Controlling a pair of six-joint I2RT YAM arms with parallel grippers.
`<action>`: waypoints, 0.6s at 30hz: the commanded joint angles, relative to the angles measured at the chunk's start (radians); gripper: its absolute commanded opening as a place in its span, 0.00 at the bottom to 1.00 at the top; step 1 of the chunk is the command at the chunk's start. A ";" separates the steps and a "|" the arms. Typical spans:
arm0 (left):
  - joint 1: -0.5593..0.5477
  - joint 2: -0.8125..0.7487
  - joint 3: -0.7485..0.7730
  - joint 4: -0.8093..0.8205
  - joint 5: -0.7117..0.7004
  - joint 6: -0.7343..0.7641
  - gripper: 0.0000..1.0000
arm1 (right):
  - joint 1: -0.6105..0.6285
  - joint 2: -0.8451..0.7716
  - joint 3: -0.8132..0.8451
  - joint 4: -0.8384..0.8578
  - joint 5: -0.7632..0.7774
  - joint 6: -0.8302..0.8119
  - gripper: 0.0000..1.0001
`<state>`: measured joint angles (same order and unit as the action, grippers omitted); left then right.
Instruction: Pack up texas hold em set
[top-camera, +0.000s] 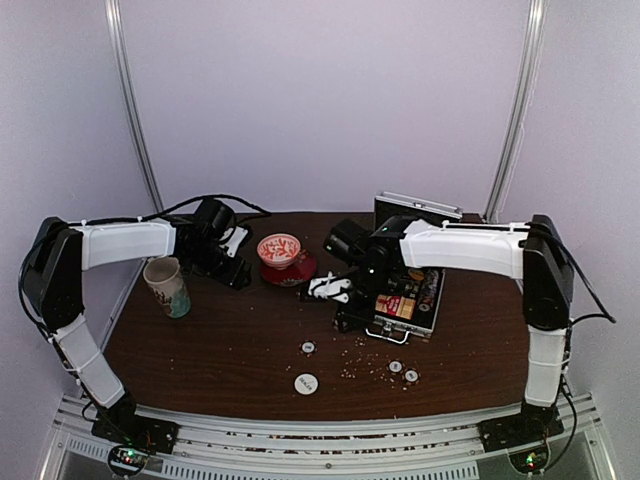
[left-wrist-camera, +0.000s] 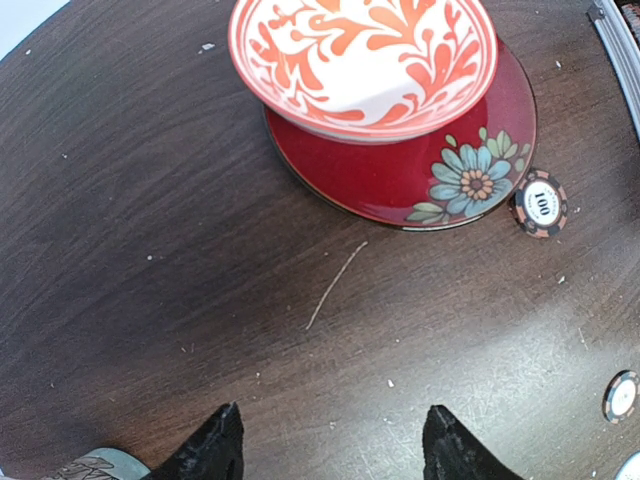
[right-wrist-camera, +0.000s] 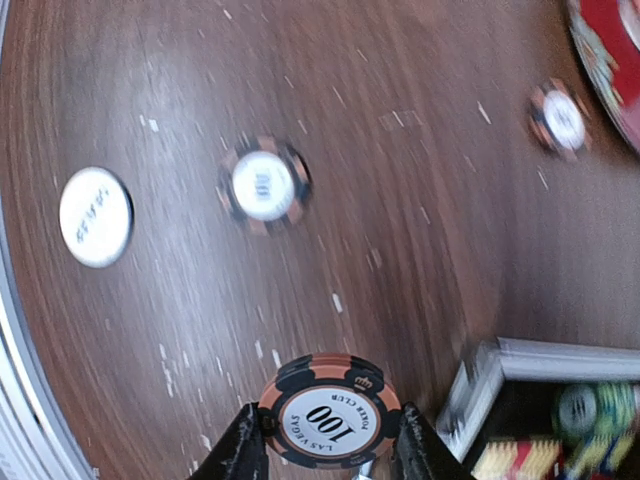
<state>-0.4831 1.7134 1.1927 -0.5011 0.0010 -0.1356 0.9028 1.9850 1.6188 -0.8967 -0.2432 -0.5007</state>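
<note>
The silver briefcase (top-camera: 412, 303) lies open at the right, its lid (top-camera: 418, 205) upright behind it. Green chips (right-wrist-camera: 585, 410) and the red-yellow card box (right-wrist-camera: 510, 460) sit in its black lining. Just left of the case, my right gripper (right-wrist-camera: 330, 440) (top-camera: 348, 312) is shut on an orange-and-black "100" poker chip (right-wrist-camera: 330, 410), held above the table. Loose chips (right-wrist-camera: 263, 185) (right-wrist-camera: 560, 118) (top-camera: 396, 367) and the white disc (right-wrist-camera: 95, 217) (top-camera: 306, 382) lie on the wood. My left gripper (left-wrist-camera: 336, 415) (top-camera: 238, 272) hangs open over bare table, short of another chip (left-wrist-camera: 540, 203).
The red-white bowl (left-wrist-camera: 365, 60) (top-camera: 279, 248) stands on its red flowered saucer (left-wrist-camera: 400, 170) at the back centre, with that chip touching the saucer's rim. A patterned paper cup (top-camera: 168, 287) stands at the left. Small crumbs dot the front of the table.
</note>
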 joint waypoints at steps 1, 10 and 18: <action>0.010 -0.003 -0.008 0.027 -0.005 0.006 0.62 | 0.043 0.122 0.103 0.045 -0.053 -0.006 0.26; 0.010 -0.015 -0.008 0.025 -0.012 0.009 0.62 | 0.071 0.255 0.205 0.048 -0.032 0.014 0.27; 0.010 -0.018 -0.005 0.025 -0.001 0.010 0.62 | 0.080 0.279 0.214 0.051 -0.061 0.015 0.29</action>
<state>-0.4831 1.7134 1.1927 -0.5011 -0.0036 -0.1356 0.9714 2.2410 1.7966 -0.8509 -0.2779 -0.4927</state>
